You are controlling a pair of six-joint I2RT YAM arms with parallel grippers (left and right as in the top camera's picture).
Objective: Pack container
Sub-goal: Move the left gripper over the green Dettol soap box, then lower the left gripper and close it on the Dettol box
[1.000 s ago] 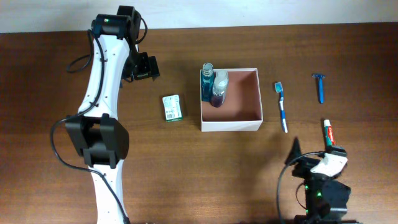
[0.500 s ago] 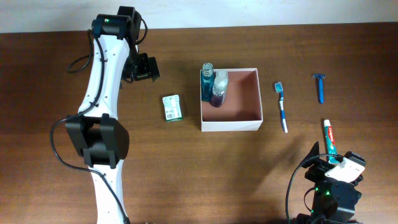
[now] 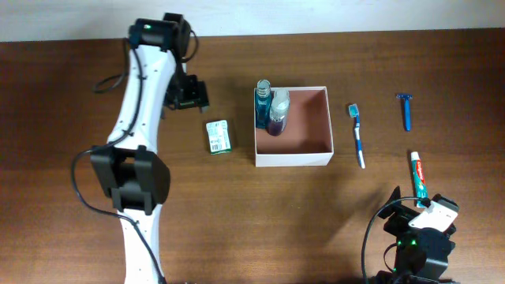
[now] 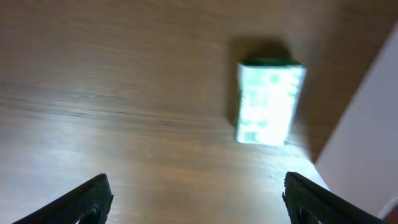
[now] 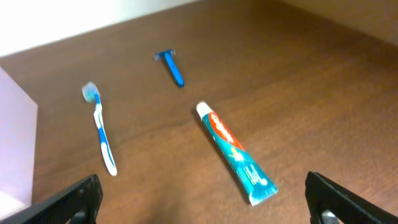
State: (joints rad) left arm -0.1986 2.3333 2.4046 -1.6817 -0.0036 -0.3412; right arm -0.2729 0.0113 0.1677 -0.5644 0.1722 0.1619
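The container (image 3: 330, 134) is a square white-walled box with a pinkish-brown inside at the table's middle; two bottles (image 3: 272, 109) stand in its left corner. Its wall shows in the left wrist view (image 4: 367, 143) and the right wrist view (image 5: 15, 143). A green-and-white soap box (image 3: 218, 136) (image 4: 268, 102) lies left of it. A toothbrush (image 3: 357, 134) (image 5: 101, 130), a blue razor (image 3: 406, 110) (image 5: 171, 67) and a toothpaste tube (image 3: 418, 177) (image 5: 236, 152) lie to the right. My left gripper (image 3: 189, 96) (image 4: 198, 199) is open above the table, up-left of the soap box. My right gripper (image 5: 205, 199) is open just before the toothpaste tube.
The left arm (image 3: 142, 110) runs down the left side of the brown wooden table. The right arm's base (image 3: 418, 241) sits at the front right edge. A white wall edge runs along the table's back.
My left gripper has shifted slightly right and down toward the soap box. My right wrist has turned right, toward the toothpaste tube.
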